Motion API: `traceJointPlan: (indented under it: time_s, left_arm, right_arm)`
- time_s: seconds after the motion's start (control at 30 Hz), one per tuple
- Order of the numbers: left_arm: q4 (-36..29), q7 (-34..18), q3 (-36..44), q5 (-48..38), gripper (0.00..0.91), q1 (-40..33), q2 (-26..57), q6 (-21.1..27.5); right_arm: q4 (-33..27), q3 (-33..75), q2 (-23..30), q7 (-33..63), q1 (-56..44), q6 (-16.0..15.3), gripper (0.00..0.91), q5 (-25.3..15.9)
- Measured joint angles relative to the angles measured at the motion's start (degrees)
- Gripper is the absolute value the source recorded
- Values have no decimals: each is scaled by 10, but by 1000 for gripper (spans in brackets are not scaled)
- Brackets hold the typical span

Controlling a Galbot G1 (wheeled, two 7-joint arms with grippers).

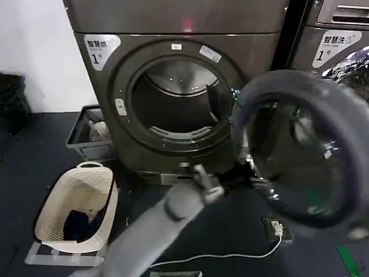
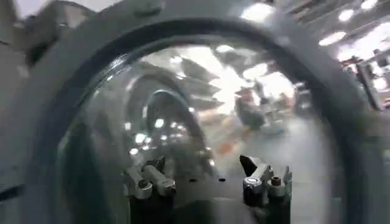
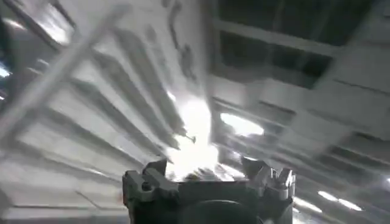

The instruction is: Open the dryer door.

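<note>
Dryer door (image 1: 300, 150) hangs open above charger (image 1: 275, 226), laundry basket (image 1: 78, 208) leftward.

left arm: stretched forward and up from the bottom of the head view, grey sleeve running toward the middle, wrist bent to the robot's right
left gripper (image 2: 207, 179): fingers spread wide apart with nothing between them, pointed straight at curved glass right in front
left fingertips (image 2: 149, 179): metal-tipped, sat close to that glass, couldn't tell if they actually touched it
right gripper (image 3: 207, 176): aimed upward toward the ceiling lights, fingers apart, holding nothing
right fingers (image 3: 143, 182): short dark blocks, one on each side of the wrist body
</note>
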Motion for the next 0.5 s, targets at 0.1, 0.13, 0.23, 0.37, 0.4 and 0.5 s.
traceJointPlan:
  time_s: [0.1,0.13,0.23,0.37,0.4,0.5]
  left_arm:
    - [34,0,22,6,907,-24,-35,1]
    - [42,0,27,8,907,-31,-45,2]
    - [61,0,38,17,907,-40,-71,4]
    - [68,0,42,27,907,-41,-88,5]
    - [68,0,42,30,907,-41,-89,5]
    - [63,0,41,34,907,-37,-87,9]
  right_arm:
    - [0,10,0,18,2,-5,907,0]
    - [0,11,0,18,2,-5,907,0]
    - [-3,12,0,15,1,-7,907,3]
    - [-13,16,0,18,3,-21,907,2]
    - [-17,17,0,20,4,-22,907,2]
    - [-31,25,0,24,4,-23,907,1]
